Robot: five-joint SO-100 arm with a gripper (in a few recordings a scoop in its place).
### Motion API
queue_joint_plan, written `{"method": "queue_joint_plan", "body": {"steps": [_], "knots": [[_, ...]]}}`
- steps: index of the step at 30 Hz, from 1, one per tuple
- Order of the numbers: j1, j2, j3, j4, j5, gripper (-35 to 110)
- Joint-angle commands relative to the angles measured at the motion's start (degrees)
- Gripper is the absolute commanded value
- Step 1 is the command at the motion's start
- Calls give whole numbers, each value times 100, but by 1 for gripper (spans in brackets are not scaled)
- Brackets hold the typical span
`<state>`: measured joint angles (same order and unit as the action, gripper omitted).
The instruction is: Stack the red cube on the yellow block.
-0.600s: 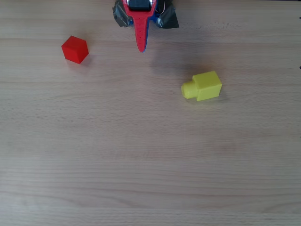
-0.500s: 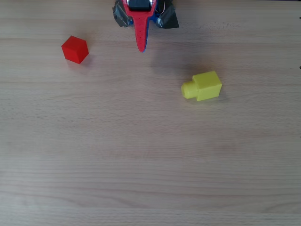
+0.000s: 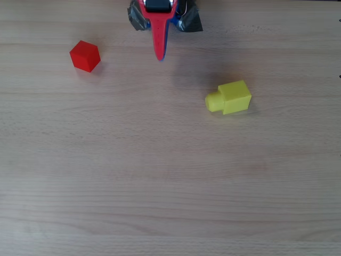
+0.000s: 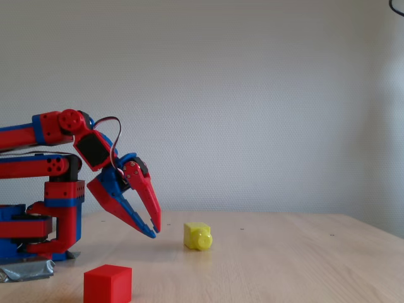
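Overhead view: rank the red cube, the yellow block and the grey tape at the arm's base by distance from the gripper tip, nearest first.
From the gripper:
1. Grey tape, beside the base, top edge.
2. Red cube, to the left.
3. Yellow block, lower right.
Cube and block are nearly equal; a loose call.

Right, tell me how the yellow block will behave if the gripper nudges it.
The yellow block lies on a flat face with its round stub pointing sideways, so it would probably slide, not roll. Its smooth, hard-looking plastic likely stays rigid. A push on the stub might swivel it on the wooden table.
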<state>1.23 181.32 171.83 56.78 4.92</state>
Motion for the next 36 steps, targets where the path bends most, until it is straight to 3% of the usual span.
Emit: {"method": "queue_joint_plan", "body": {"steps": [1,7,12,15,21,29,36], "knots": [[281,-642,-879,-369,26,0],[729,-2294,-2830,-281,396,0],[1494,-3911,-4922,940,993,0],[2013,-4746,-5757,1556,202,0],[2777,-5493,-5581,1424,-800,0],[3437,-6056,-5396,1661,-1090,1],[3586,-6346,-5590,2268,-1538,16]]}}
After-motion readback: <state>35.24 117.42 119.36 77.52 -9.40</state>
